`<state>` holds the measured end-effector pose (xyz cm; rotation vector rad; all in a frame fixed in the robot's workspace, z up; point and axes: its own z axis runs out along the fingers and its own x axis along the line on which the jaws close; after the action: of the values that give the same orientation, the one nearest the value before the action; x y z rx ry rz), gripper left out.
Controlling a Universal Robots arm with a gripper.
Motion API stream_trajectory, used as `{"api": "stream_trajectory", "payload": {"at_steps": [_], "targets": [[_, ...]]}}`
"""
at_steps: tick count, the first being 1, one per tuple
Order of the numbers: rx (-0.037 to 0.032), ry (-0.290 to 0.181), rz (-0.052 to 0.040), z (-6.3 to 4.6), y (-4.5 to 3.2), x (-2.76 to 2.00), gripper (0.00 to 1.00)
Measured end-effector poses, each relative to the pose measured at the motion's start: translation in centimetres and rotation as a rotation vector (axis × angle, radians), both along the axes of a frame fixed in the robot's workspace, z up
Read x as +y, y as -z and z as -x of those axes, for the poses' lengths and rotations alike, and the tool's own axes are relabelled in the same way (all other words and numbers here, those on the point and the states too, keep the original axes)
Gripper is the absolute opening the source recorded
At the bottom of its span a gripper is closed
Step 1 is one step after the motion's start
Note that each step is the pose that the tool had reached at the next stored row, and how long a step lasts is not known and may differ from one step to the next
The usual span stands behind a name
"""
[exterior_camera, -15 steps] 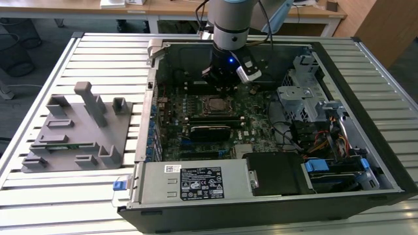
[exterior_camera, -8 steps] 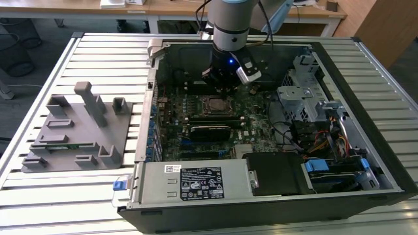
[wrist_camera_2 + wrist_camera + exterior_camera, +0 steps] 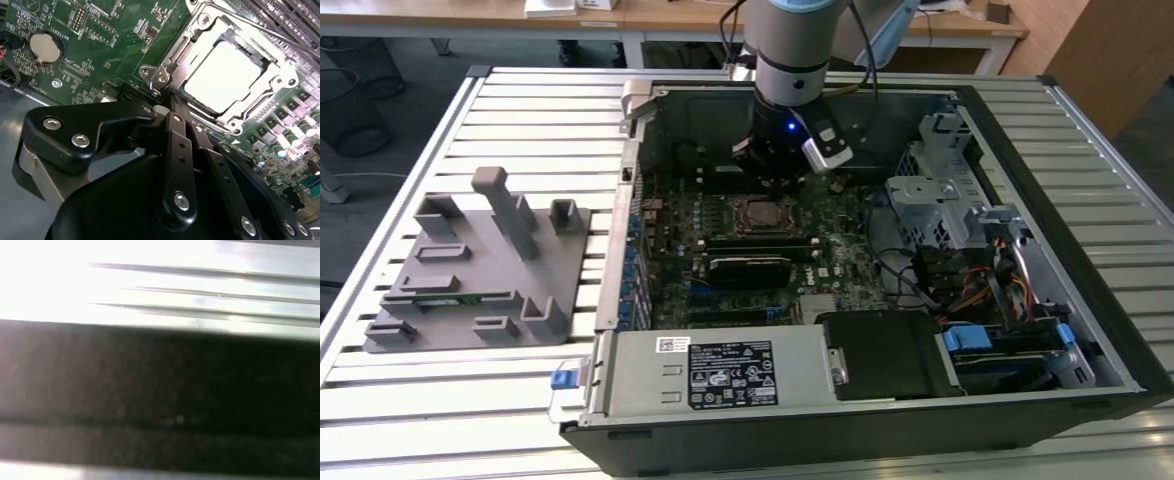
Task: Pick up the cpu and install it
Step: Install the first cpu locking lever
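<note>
With the cpu [image 3: 223, 76] already lying in the socket frame [image 3: 172, 60], the tool [image 3: 170, 102], closed and empty beside that frame, looks finished placing, so seating seems the step in hand.

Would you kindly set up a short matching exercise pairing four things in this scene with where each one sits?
Things:
1. cpu
2. grey tray
3. coin battery
4. tool

Places:
A. on the slatted table, outside the computer case
B. in the metal socket frame on the green board
C. above the board, just beyond the socket frame
D. in a round holder on the green board

Pairs: 1-B, 2-A, 3-D, 4-C
</note>
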<state>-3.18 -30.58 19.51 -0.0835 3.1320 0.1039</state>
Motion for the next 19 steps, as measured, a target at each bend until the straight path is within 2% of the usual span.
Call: {"api": "stream_trajectory", "payload": {"at_steps": [3, 6, 11, 19], "targets": [[-0.0005, 0.000, -0.0143, -0.02, 0.04, 0.03, 0.11], [-0.0011, 0.000, -0.0200, -0.04, -0.12, 0.08, 0.11], [0.0000, 0.000, -0.0186, -0.03, -0.85, 0.05, 0.11], [0.0000, 0.000, -0.0186, -0.03, -0.86, -0.27, 0.11]]}}
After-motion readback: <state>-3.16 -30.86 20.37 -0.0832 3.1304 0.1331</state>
